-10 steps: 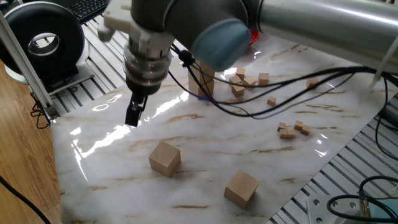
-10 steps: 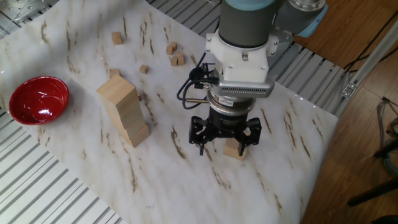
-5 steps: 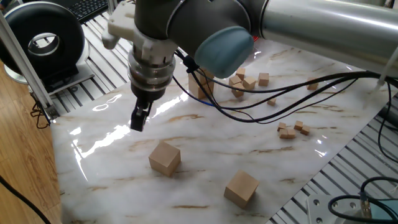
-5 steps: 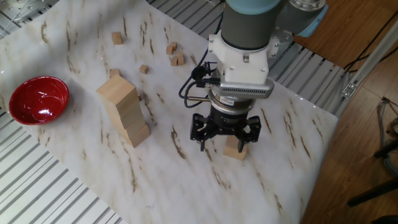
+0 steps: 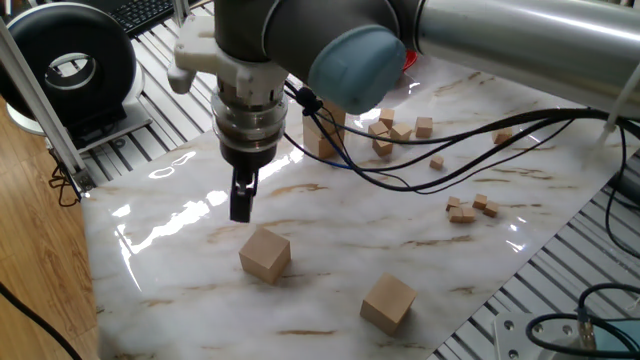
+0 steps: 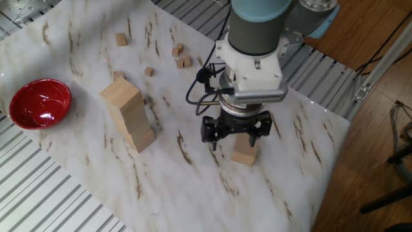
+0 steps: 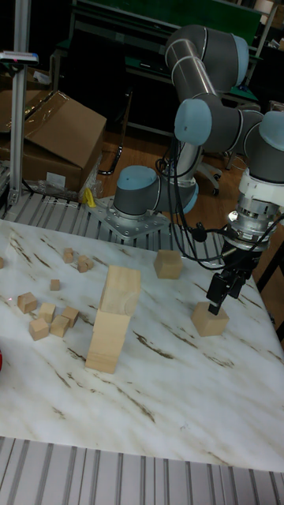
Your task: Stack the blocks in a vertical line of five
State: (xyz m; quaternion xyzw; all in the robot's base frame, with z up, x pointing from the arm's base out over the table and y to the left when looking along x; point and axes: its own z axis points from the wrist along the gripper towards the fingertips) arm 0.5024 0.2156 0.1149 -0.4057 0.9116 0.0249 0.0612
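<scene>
Three blocks form a stack [image 6: 129, 116] with its top cube twisted askew; the stack [image 7: 114, 319] also shows in the tall view and stands partly behind cables [image 5: 325, 135]. One loose block [image 5: 265, 253] lies near the table's edge, and my gripper [image 5: 241, 205] hovers just above and beside it. In the other fixed view the gripper [image 6: 235, 134] is open over this block [image 6: 244, 153], fingers spread, nothing held. The tall view shows the gripper [image 7: 219, 298] right above that block [image 7: 211, 319]. A second loose block [image 5: 387, 302] lies apart [image 7: 168, 264].
A red bowl [image 6: 40, 103] sits at the table's edge beyond the stack. Tiny wooden cubes lie scattered [image 5: 398, 130] [image 5: 470, 208] [image 6: 180, 55]. Black cables [image 5: 430, 170] hang from the arm over the table. A black round device [image 5: 70, 65] stands off the table.
My gripper has moved a little toward the nearer loose block and still hangs just over it. The blocks and the stack have not moved.
</scene>
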